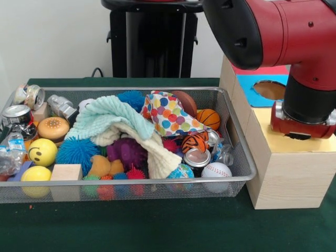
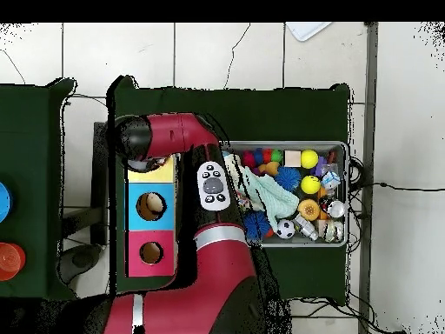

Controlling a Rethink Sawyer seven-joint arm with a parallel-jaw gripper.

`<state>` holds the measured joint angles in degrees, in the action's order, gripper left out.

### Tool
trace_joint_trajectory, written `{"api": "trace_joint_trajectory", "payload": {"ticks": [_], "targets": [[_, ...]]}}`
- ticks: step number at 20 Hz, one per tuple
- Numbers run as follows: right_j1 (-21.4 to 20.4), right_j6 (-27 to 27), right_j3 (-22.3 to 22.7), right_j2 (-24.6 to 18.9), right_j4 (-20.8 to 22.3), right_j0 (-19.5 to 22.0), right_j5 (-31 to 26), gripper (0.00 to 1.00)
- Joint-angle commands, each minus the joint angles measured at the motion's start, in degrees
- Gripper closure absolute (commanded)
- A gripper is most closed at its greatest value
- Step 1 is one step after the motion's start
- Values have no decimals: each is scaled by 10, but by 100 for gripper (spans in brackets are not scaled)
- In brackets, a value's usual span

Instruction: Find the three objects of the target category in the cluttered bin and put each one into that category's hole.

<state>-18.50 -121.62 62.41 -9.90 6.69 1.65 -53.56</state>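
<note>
One polka-dot cloth (image 1: 169, 115) lies in the bin (image 1: 239, 152), toward its right half, draped in a peak over the balls beneath it and partly tucked behind a mint-green towel (image 1: 107, 116) and a cream towel (image 1: 152, 149). It sits on top of the pile, so it is probably the easiest of its kind to reach; no other spotted cloths show, and they may be buried under the towels and toys. Around it crowd a basketball (image 1: 209, 118), a tiger-striped ball (image 1: 195, 142), a baseball (image 1: 216, 170) and crushed cans (image 1: 18, 114), with a smiley ball (image 1: 42, 151) and a wooden block (image 1: 66, 172) far to the left.

Just beside the bin's right end stands the wooden box (image 1: 291, 178), its yellow top (image 1: 268, 137) nearest the camera. The arm (image 1: 294, 37) hangs directly over that yellow section, with its gripper down inside the hole and partly covering it, though the hole's front edge shows. The blue section's hole (image 1: 269, 90) shows behind. That placement suggests a drop into the yellow opening, though nothing can be seen held. The gripper's tips are hidden in the hole, so whether they are apart or together cannot be told.
</note>
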Motion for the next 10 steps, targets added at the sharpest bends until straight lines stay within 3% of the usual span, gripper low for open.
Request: {"api": "trace_joint_trajectory", "payload": {"ticks": [1, 6, 7, 10], "targets": [[-38, 16, 57, -19, -5, -2, -103, 100], [-61, 10, 45, -14, -5, -9, -145, 100], [-49, 14, 16, -16, -2, -8, -160, 100], [-54, 15, -4, -15, 5, -9, -173, 100]]}}
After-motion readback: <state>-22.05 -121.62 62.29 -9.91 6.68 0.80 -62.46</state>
